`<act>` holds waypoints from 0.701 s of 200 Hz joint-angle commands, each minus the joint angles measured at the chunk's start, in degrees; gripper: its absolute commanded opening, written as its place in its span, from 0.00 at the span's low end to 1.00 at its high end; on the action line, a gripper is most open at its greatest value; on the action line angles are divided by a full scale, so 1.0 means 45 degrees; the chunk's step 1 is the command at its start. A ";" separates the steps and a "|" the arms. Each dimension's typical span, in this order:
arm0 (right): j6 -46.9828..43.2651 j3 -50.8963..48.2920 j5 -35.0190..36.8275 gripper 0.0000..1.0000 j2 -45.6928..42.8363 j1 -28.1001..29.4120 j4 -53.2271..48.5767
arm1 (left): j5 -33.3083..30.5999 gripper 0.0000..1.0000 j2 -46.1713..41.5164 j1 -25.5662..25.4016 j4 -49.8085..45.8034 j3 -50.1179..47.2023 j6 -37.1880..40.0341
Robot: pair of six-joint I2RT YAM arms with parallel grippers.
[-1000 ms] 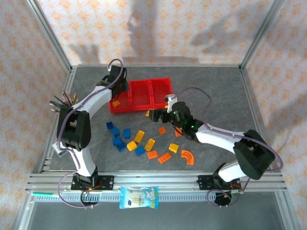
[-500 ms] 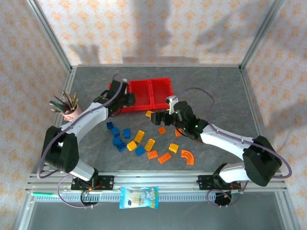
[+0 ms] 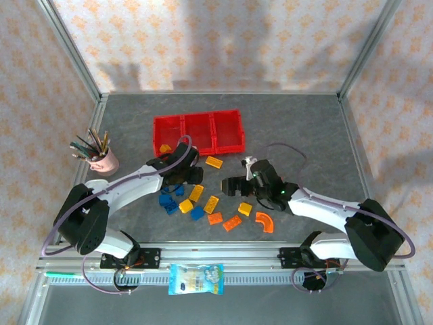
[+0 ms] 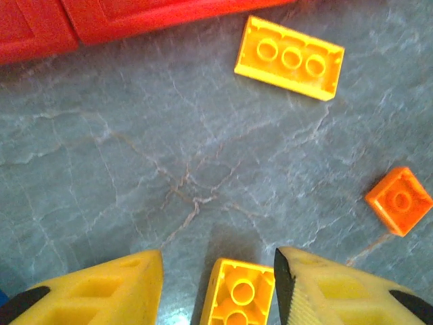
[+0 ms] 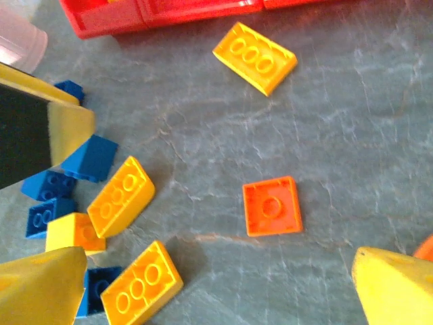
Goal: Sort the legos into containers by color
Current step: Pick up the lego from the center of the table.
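The legos [image 3: 212,204] are judged light, rigid and slick, and a hold across the long flat sides is advised. They are scattered just on the near side of the containers [image 3: 198,133], with one yellow piece seen inside the leftmost bin. The left gripper [image 4: 215,264] is held low, fingers spread astride a yellow brick [image 4: 237,298]. The right gripper [image 5: 220,261] is held spread near an orange square [image 5: 272,206], and nothing is grasped.
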 commanded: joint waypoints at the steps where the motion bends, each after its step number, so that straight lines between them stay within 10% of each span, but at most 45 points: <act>1: 0.0372 -0.0323 -0.0027 1.00 -0.0338 0.0066 0.0292 | -0.0094 0.50 0.0379 -0.0496 -0.0428 -0.0070 -0.0075; 140: 0.0233 -0.0553 0.0375 1.00 -0.0381 0.0066 0.0509 | -0.1000 0.51 0.2484 -0.1409 -0.0634 0.0074 -0.0155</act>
